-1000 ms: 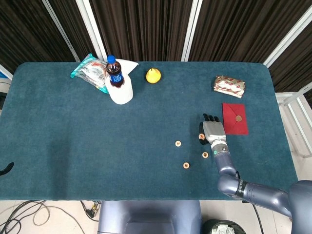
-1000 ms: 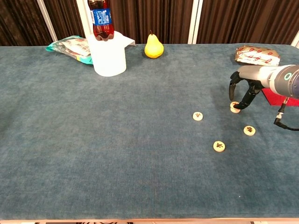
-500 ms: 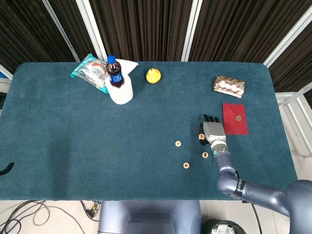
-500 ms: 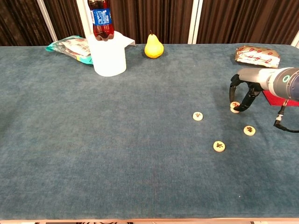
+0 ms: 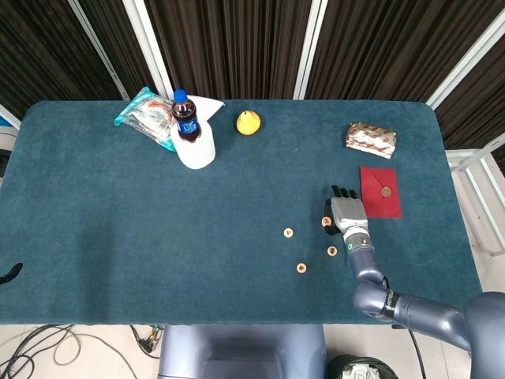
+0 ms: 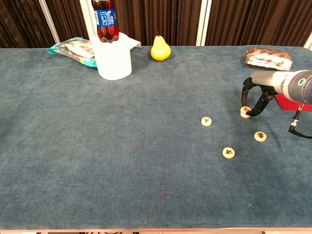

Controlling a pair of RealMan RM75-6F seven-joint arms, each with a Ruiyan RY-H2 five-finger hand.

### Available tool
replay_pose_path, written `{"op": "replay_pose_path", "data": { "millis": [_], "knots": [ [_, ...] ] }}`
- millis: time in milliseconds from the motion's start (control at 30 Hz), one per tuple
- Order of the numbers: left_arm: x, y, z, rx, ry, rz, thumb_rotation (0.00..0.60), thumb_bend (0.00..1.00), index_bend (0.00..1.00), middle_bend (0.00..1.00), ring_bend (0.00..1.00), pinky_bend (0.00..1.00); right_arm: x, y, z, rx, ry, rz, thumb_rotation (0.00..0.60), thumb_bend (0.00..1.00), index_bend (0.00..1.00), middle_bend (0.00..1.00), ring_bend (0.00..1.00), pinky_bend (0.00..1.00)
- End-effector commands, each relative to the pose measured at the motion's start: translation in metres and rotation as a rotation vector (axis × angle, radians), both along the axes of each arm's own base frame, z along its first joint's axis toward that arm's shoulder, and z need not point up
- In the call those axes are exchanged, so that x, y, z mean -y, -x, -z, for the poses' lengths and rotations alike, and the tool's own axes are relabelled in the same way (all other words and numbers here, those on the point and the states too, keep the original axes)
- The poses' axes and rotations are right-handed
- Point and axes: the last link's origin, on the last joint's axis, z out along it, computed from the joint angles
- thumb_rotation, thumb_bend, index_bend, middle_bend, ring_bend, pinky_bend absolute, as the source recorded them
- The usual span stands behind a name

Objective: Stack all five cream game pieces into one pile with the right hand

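A: Right hand [image 6: 257,95] arches over the table [image 5: 118,237], fingertips beside a piece [image 6: 245,111] at its 9 o'clock. Left hand is barely visible.

B: Other pieces?

A: Three lie loose: one [image 6: 206,121] at 9 o'clock of the hand, one [image 6: 260,136] at 6, one [image 6: 228,152] at 7. A gold disc, not a piece [image 5: 386,191], sits on the red card [image 5: 380,201] at 3.

B: Risk?

A: The fingertips are close; lifting may flip the piece. Since a second ago, the hand has shifted slightly right, the piece hasn't.
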Motion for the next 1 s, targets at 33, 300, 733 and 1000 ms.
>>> {"op": "replay_pose_path", "data": {
  "millis": [33, 300, 733, 1000],
  "knots": [
    [0.000, 0.000, 0.000, 0.000, 0.000, 0.000, 0.600, 0.16, 0.06, 0.00, 0.00, 0.00, 0.000, -0.002, 0.000, 0.004, 0.001, -0.004, 0.600, 0.39, 0.48, 0.00, 0.00, 0.00],
    [0.000, 0.000, 0.000, 0.001, 0.001, -0.001, 0.600, 0.16, 0.05, 0.00, 0.00, 0.00, -0.001, -0.014, -0.016, 0.047, 0.038, -0.038, 0.600, 0.39, 0.39, 0.00, 0.00, 0.00],
    [-0.001, -0.001, 0.000, 0.005, -0.001, -0.002, 0.600, 0.16, 0.06, 0.00, 0.00, 0.00, -0.059, 0.001, -0.048, 0.076, 0.061, -0.075, 0.600, 0.39, 0.36, 0.00, 0.00, 0.00],
    [-0.001, -0.001, 0.000, 0.004, -0.001, -0.003, 0.600, 0.16, 0.06, 0.00, 0.00, 0.00, -0.096, 0.014, -0.040, 0.104, 0.089, -0.109, 0.600, 0.39, 0.36, 0.00, 0.00, 0.00]
  ]
}}
